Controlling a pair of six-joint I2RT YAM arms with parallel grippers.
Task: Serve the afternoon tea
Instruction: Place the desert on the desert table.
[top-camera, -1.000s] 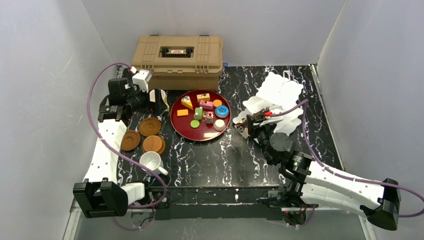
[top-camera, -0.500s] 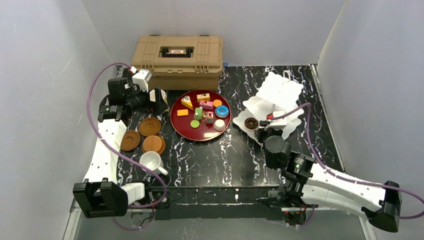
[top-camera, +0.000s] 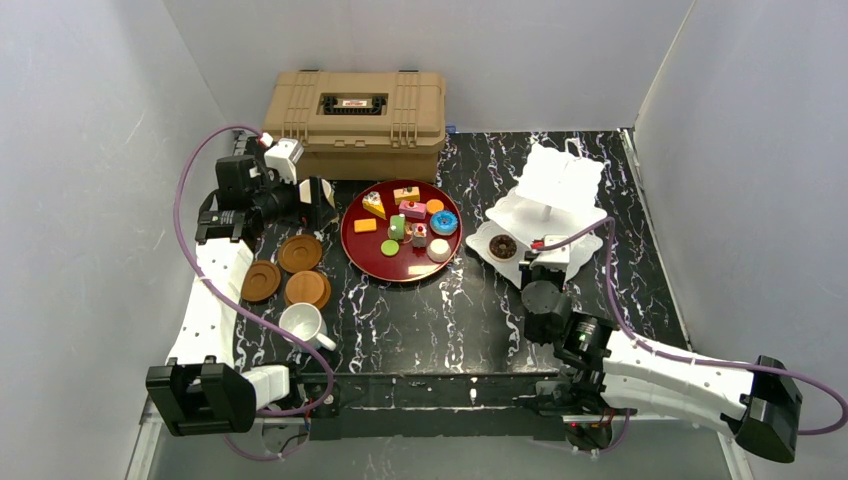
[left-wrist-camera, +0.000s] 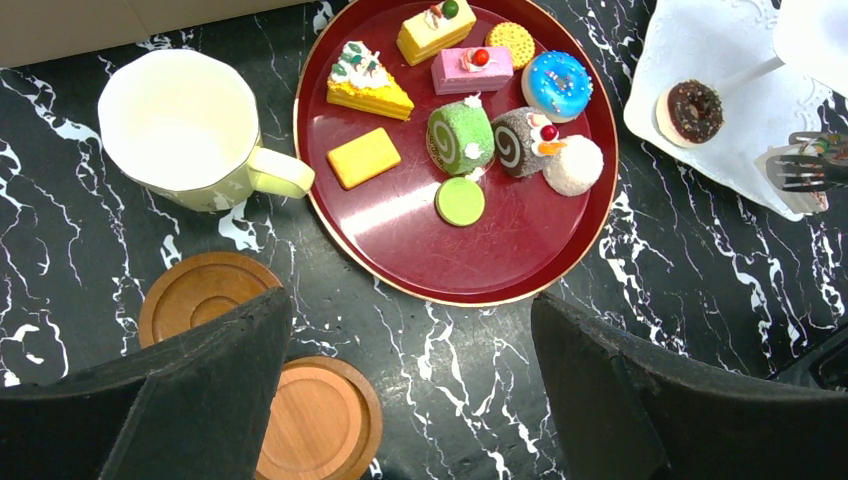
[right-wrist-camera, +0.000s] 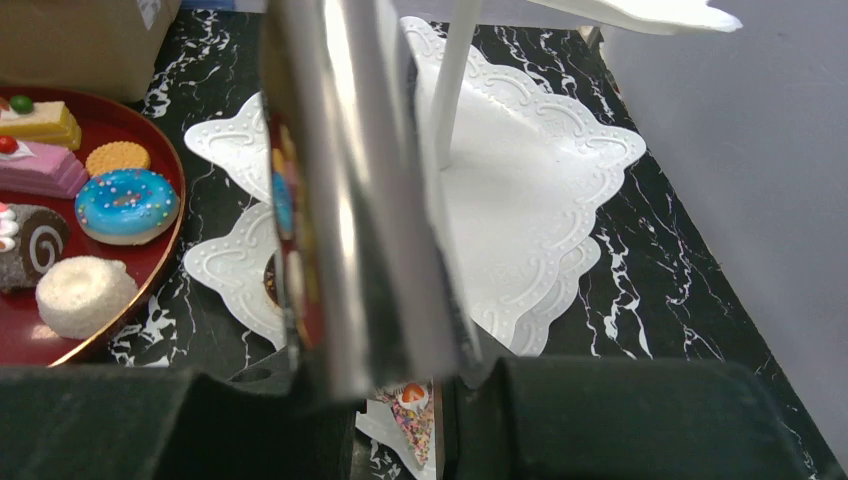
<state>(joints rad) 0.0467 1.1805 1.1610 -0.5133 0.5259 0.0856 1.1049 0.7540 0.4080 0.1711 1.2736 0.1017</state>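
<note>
No words or numbers can be read in any view; the only thing that looks like a label is a small sticker (top-camera: 352, 102) on the lid of the tan case (top-camera: 354, 108) at the back; it is white with some red; its letters are too tiny and blurry to read.

robot lab: white partitions (top-camera: 90, 120) enclose table (top-camera: 420, 320)

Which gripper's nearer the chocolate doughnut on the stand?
Right. The right gripper, shut on a shiny metal tool, sits beside the chocolate doughnut at the stand's bottom tier; the left gripper hovers open across the red tray, by the saucers.
</note>
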